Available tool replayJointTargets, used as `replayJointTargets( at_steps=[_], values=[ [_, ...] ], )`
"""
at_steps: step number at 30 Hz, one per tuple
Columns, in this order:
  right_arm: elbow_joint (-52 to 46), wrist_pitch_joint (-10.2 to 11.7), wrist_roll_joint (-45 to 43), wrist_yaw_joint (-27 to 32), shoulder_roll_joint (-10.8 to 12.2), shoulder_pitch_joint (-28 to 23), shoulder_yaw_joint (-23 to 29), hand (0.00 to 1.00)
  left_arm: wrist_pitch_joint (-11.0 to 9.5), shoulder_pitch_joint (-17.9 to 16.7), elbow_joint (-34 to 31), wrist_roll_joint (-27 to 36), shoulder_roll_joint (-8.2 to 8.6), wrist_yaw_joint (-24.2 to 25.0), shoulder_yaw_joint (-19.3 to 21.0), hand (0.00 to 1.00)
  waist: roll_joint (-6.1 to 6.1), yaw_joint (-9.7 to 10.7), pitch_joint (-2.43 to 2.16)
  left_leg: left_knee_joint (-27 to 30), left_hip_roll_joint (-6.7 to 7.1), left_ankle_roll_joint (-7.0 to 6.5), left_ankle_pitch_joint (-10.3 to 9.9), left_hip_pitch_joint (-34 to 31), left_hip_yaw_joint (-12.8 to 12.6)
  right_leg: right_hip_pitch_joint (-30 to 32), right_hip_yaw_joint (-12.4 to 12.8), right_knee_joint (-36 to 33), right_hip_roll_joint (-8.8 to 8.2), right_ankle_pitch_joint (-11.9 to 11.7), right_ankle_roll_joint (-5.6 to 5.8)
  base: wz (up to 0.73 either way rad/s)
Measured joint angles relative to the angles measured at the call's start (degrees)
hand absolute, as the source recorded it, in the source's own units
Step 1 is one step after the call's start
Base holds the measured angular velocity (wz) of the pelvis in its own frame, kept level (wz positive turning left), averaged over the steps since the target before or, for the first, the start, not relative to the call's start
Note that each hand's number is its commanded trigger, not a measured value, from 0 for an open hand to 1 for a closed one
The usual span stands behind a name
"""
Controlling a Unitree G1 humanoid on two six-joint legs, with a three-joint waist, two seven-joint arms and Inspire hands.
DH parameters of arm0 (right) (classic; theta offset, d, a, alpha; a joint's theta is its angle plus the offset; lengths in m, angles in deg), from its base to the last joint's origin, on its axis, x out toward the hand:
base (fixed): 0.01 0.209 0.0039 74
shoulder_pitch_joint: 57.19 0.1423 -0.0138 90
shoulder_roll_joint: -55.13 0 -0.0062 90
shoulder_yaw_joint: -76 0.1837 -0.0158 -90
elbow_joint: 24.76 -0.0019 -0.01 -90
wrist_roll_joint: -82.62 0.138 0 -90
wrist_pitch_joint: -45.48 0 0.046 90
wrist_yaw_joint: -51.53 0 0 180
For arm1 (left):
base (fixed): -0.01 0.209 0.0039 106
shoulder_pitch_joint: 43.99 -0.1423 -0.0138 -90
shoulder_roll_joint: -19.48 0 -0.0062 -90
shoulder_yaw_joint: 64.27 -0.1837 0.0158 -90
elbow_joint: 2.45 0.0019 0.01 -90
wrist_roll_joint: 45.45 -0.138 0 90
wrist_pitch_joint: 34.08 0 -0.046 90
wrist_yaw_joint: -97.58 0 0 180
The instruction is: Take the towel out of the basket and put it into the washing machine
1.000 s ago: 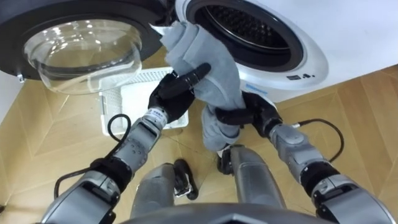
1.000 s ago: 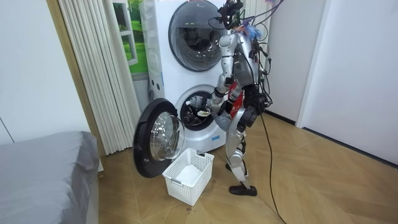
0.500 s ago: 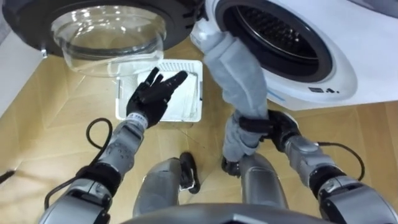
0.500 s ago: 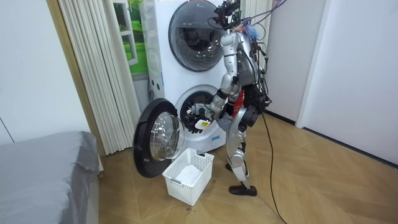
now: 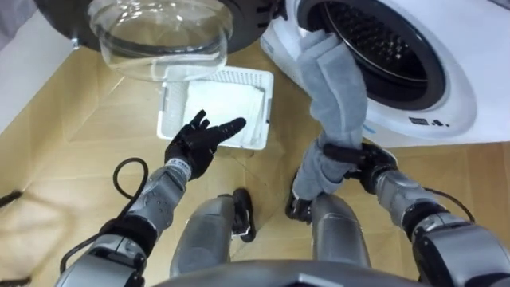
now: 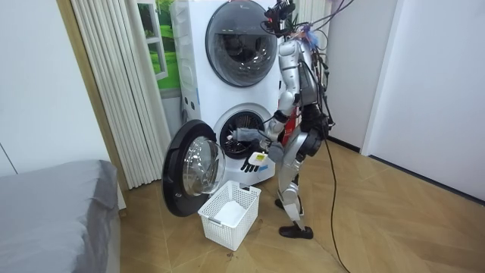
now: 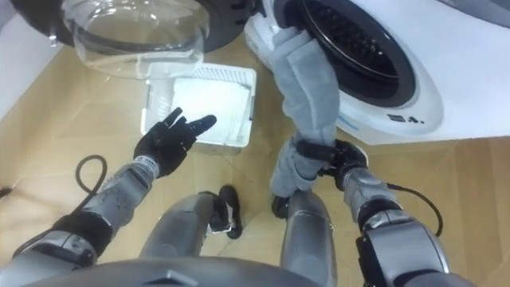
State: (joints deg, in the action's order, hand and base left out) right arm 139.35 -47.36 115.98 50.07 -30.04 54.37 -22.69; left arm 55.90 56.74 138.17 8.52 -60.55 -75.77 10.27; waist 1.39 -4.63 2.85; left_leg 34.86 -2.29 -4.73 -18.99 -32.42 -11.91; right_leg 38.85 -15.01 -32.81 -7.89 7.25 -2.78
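Towel [image 5: 335,92] is hanging mostly outside the washing machine [image 5: 450,76] mouth, right hand [image 5: 356,156] curling its fingers round the towel's bottom, left hand [image 5: 198,140] spreading empty.

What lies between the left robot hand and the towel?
In the left eye view, the right rim of the white basket and a strip of wooden floor lie between the open left robot hand and the grey towel.

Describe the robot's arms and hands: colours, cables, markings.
Both hands are black with slim fingers: the left hand and the right hand. The left wrist has a ribbed silver cuff. The forearms are grey shells with black bands. A black cable loops beside the left forearm; a thinner one arcs by the right. In the room view a white tag marks the left hand's back.
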Motion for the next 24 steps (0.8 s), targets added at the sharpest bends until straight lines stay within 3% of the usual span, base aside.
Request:
replayJointTargets(
  at_steps=[7,14,20,24],
  values=[
    [1.70,-1.65,7.23,-0.07,-1.19,0.91,2.83,1.00,2.45,-0.30,-0.01,-0.12,0.10,-1.53,-0.05,0.00,0.52,-0.59,0.06,0.98,0.22,0.04,0.33,-1.82,1.23,0.55,-1.62,-0.41,-0.90,0.43,-0.66,0.12],
    [4.05,-3.09,17.20,-2.46,-4.49,1.14,3.93,1.00,2.76,-0.18,-0.31,0.48,0.12,-1.53,-0.04,0.00,0.50,-0.77,0.03,1.87,1.57,-0.04,0.44,-3.70,1.80,3.33,-2.11,-4.36,-3.08,2.51,-0.58,0.14],
    [5.54,-4.90,26.22,-2.45,-5.38,3.54,5.64,1.00,5.02,-1.20,-2.49,0.49,0.04,-1.47,-0.49,0.00,0.37,-0.72,0.03,2.88,2.13,-0.02,0.43,-4.72,2.12,4.52,-2.12,-6.26,-4.02,3.36,-0.89,0.05],
    [5.96,-6.24,31.64,-2.36,-8.20,5.40,7.15,1.00,5.11,-1.42,-5.95,0.39,-0.55,-1.51,-0.22,0.00,0.12,-1.88,-0.01,5.11,2.29,-0.02,0.34,-7.52,2.57,6.90,-2.25,-8.05,-4.66,3.61,-1.24,0.10]
  ],
)
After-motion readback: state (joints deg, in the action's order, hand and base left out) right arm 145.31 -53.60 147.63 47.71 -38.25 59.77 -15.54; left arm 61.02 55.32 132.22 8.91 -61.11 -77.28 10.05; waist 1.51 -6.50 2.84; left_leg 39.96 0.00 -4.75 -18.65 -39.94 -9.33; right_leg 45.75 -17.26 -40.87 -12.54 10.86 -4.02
